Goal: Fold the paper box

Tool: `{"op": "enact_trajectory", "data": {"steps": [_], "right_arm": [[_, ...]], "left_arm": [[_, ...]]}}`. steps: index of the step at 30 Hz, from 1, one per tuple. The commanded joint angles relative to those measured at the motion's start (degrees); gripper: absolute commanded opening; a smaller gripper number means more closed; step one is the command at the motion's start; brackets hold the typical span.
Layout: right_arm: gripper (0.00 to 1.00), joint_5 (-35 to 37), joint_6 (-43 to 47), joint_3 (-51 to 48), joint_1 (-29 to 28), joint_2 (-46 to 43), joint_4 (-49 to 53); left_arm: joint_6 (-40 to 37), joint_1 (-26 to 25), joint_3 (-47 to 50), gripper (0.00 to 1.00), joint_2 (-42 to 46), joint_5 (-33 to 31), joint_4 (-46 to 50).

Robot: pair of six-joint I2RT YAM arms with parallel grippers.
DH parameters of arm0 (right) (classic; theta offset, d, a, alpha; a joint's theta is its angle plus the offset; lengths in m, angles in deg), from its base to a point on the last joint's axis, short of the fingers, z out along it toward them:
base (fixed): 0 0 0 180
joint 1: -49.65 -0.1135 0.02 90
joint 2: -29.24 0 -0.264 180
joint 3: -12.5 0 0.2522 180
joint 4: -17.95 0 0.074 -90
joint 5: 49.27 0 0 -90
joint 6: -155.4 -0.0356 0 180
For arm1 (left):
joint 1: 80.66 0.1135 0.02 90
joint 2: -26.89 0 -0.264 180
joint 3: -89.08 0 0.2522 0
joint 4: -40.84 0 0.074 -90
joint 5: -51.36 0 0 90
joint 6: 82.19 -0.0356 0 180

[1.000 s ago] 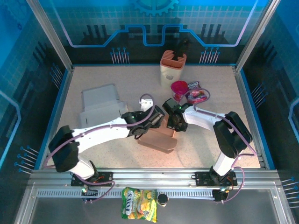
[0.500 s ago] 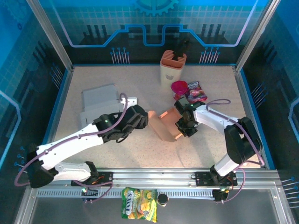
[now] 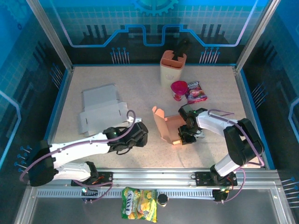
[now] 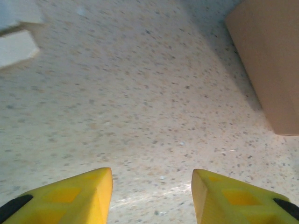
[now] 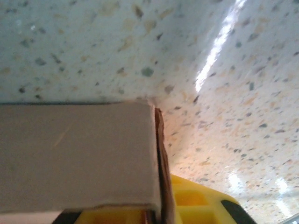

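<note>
Tan cardboard box (image 3: 168, 128) stands half-folded on the bench (image 3: 140, 88), right hand (image 3: 183, 136) pinching its near wall. Left hand (image 4: 152, 179) half-wide, empty, apart. A slipping pinch would hardly topple the box resting on its base.

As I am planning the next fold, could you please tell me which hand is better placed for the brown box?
Likely right. The right hand sits against the brown box, cardboard beside its finger in its wrist view. The left hand is open over bare table, apart from the box.
</note>
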Motion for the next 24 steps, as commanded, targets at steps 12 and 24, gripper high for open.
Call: {"op": "enact_trajectory", "data": {"steps": [12, 24], "right_arm": [[0.78, 13.43, 7.12, 1.65, -2.68, -18.34, 6.32], [0.72, 6.83, 57.40, 10.76, -4.78, -22.74, -5.44]], "left_arm": [[2.40, -2.45, -2.28, 0.49, -10.75, 1.54, -15.79], [-1.62, -2.46, -3.92, 0.57, -8.58, 0.75, -18.44]]}}
